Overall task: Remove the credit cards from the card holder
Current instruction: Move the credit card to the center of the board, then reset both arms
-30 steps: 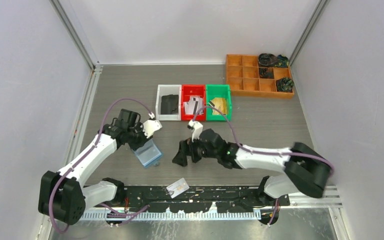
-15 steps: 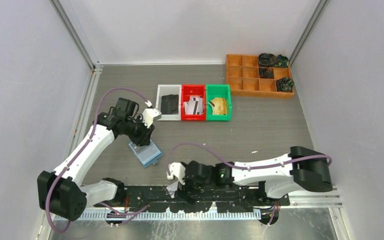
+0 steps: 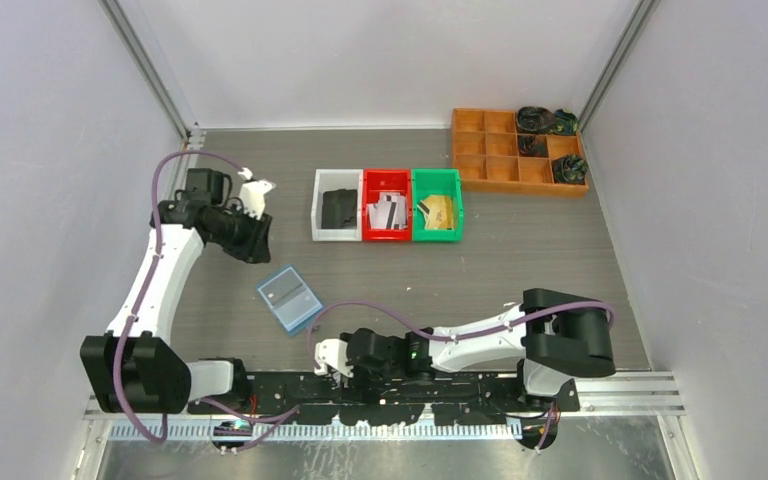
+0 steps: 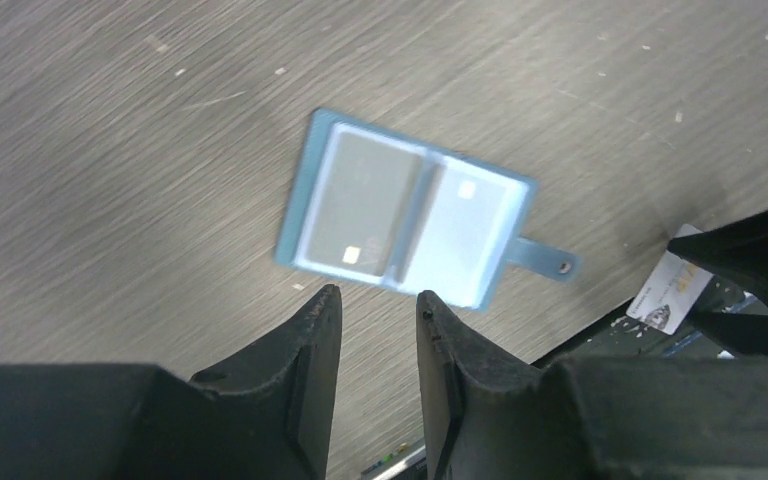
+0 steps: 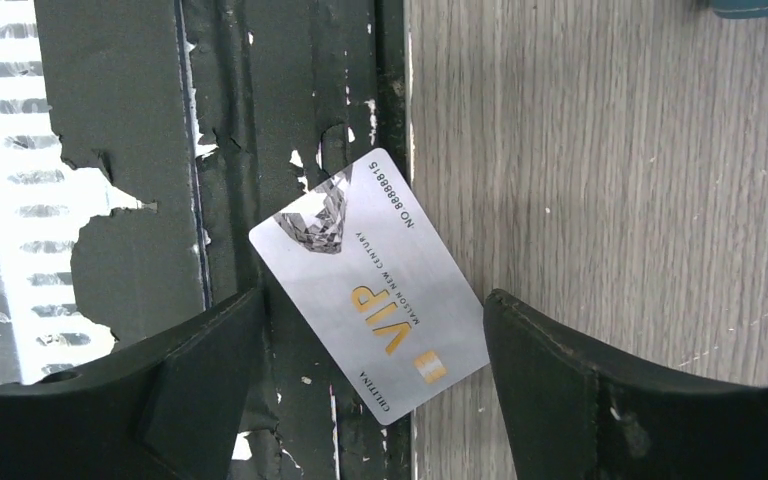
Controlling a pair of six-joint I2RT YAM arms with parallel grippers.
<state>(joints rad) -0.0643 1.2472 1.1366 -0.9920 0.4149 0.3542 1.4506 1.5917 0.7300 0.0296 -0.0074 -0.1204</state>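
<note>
One silver credit card (image 5: 370, 285), marked VIP, is found outside the card holder (image 3: 288, 298), lying flat across the near edge of the table (image 5: 610, 200), half on the black base plate (image 5: 260, 100). Its long axis runs diagonally between the spread fingers of the right gripper (image 5: 370, 300), which is released and directly above it. The holder is laid open just beyond, with no cards seen in its pockets. The left gripper (image 4: 375, 300), slightly parted and empty, is held well behind the holder, around which bare tabletop is noted

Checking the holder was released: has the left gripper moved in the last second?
Yes. The left gripper drew off the card holder, upward, away from the table.
</note>
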